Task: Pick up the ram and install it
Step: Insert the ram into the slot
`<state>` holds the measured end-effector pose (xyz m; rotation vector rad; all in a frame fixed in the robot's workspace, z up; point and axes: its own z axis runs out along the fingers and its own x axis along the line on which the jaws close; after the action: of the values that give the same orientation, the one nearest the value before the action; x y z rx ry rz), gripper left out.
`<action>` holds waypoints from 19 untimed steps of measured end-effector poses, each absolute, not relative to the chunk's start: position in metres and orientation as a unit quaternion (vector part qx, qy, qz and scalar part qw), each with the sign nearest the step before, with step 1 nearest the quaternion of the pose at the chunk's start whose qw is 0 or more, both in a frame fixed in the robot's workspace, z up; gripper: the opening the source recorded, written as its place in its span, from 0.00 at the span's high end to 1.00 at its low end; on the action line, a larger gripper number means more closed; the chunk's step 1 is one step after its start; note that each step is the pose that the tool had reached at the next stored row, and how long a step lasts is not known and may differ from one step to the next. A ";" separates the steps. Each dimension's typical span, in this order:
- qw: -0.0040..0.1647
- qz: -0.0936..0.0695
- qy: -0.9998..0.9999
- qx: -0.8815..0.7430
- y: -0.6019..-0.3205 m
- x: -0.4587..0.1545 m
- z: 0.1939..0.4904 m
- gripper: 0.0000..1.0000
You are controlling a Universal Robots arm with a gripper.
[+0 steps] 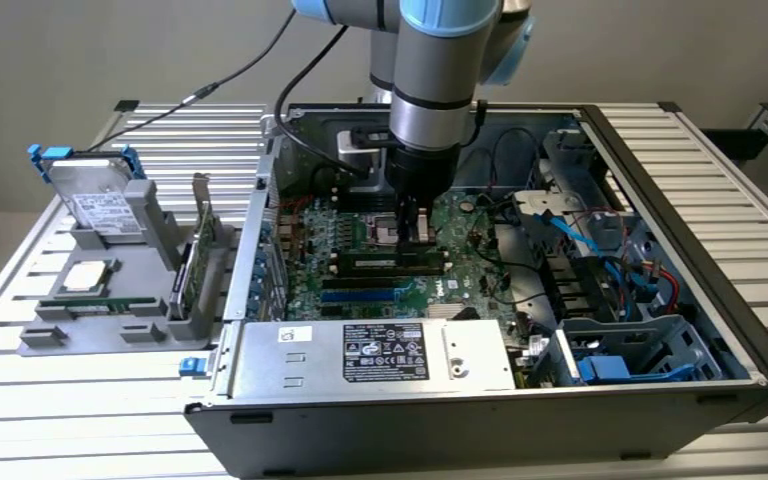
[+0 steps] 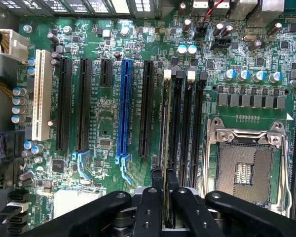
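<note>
On a slatted table (image 1: 77,400), an open case (image 1: 491,400), interior exposed. Reaching down into it from above, the arm (image 1: 438,90). At the exterior view's left, beside the case, a grey rack (image 1: 91,310) of spare parts, well apart from the work.

Across the case floor, the motherboard (image 2: 103,128): long black expansion slots, one blue slot (image 2: 124,103), an empty CPU socket (image 2: 246,168). Between blue slot and socket, a bank of memory slots (image 2: 190,123).

Low over that bank, the gripper (image 2: 164,180), fingers pressed in from both sides and pinching the ram (image 2: 166,128) from above. Ram seen edge-on in the wrist view: a thin strip lying lengthwise along the bank's outermost slot, on the expansion-slot side, parallel to it. Impossible to tell whether just above that slot, resting in its mouth, or partly pushed home.

Step in hand, by judgement: installation. Pick-up done, stick lined up at the slot, seating not shown as complete.

Next move, by judgement: calls for keeping the stick upright and true to the slot end to end, with notch matched to key. Then even, straight downward pressure through to closure of the white latch (image 2: 166,74). Any tilt likely to jam the stick or strain the board.
</note>
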<state>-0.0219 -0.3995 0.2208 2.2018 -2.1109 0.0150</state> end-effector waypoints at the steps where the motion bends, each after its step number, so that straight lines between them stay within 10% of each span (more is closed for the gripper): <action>1: 0.046 0.005 -0.691 0.721 -0.400 -0.022 0.221 0.87; 19: 0.046 0.005 -0.691 0.721 -0.399 -0.022 0.219 0.79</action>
<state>-0.0219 -0.3994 0.2188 2.2013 -2.1104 0.0162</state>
